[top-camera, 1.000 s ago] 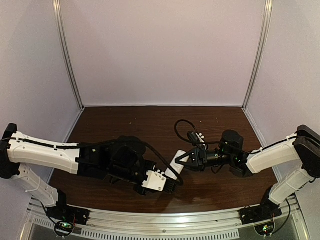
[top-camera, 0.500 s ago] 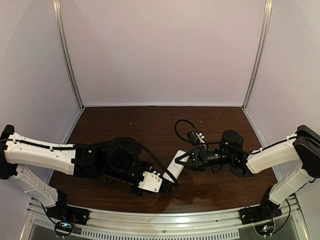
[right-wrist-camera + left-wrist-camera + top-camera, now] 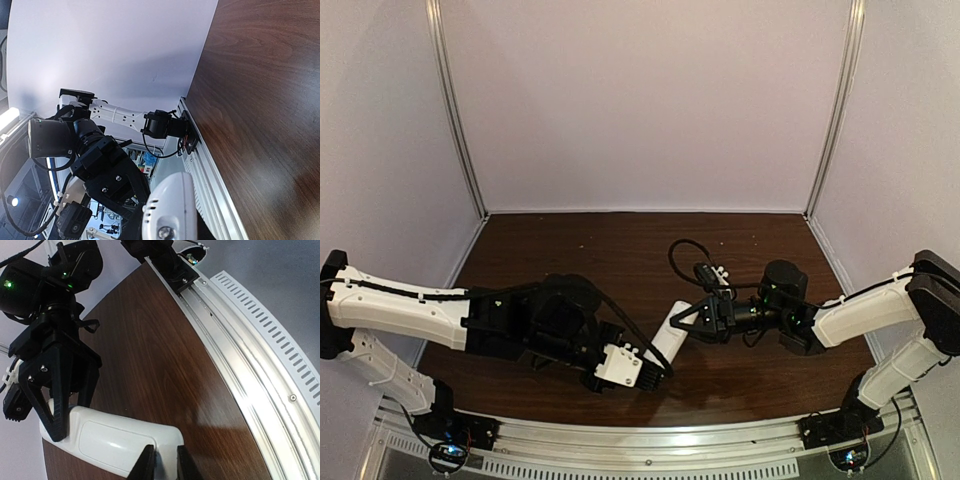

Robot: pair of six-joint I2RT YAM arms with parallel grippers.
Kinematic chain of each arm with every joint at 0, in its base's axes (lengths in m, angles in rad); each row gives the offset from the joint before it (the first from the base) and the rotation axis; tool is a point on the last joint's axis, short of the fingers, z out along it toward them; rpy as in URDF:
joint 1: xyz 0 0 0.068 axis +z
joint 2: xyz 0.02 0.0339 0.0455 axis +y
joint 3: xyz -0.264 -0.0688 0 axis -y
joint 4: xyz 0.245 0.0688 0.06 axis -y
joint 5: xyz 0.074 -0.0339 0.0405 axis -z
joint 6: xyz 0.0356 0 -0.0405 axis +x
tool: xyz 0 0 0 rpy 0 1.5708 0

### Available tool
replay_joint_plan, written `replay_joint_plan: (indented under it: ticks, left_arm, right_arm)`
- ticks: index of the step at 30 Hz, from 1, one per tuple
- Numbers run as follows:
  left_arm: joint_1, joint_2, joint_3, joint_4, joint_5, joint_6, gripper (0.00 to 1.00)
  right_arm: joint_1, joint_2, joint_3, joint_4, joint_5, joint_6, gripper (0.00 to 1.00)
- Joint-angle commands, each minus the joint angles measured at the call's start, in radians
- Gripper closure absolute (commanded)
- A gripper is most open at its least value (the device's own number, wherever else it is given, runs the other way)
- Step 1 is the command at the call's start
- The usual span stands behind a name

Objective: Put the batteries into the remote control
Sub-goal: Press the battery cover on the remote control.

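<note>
Right end effector [image 3: 682, 316] clamped the remote control [image 3: 667, 332] at its 1 o'clock end; left end effector [image 3: 660, 366], narrow, straddled its 7 o'clock end. Batteries unseen; loading apparently unstarted.

Pale lilac walls [image 3: 640, 100] all round, shiny metal posts [image 3: 457, 110] in the back corners, dark glossy wood table [image 3: 620, 238], slotted metal rail [image 3: 670, 440] along the front.

Dark wooden table [image 3: 600, 235], pale walls [image 3: 640, 100]
</note>
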Motion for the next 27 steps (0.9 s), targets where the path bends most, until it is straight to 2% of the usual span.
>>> replay_joint_plan:
  ticks: [1,7,10,13,16,20,24,27]
  left_arm:
    - [0.001,0.014,-0.018,-0.065,0.018,0.008,0.85]
    - [0.002,0.007,-0.017,-0.081,0.036,0.014,0.88]
    - [0.003,-0.001,-0.018,-0.076,0.017,0.014,0.86]
    - [0.002,0.0,-0.008,-0.04,-0.045,-0.028,0.76]
    - [0.003,-0.002,0.024,-0.032,-0.091,-0.078,0.59]
    - [0.003,-0.071,-0.004,0.036,-0.113,-0.101,0.43]
    - [0.004,-0.15,-0.05,0.116,-0.189,-0.158,0.32]
    - [0.016,-0.172,-0.071,0.162,-0.261,-0.268,0.26]
  right_arm:
    - [0.009,-0.006,0.021,0.124,-0.034,0.037,1.0]
    - [0.003,-0.01,0.019,0.12,-0.037,0.032,1.0]
    - [0.0,-0.014,0.025,0.071,-0.029,0.001,1.0]
    - [0.001,-0.019,0.032,0.001,-0.017,-0.044,1.0]
    - [0.001,-0.022,0.037,-0.056,-0.006,-0.076,1.0]
    - [-0.002,-0.018,0.033,-0.081,0.005,-0.094,1.0]
    - [-0.007,-0.016,0.034,-0.094,0.016,-0.109,1.0]
    - [-0.013,-0.024,0.042,-0.102,0.018,-0.131,1.0]
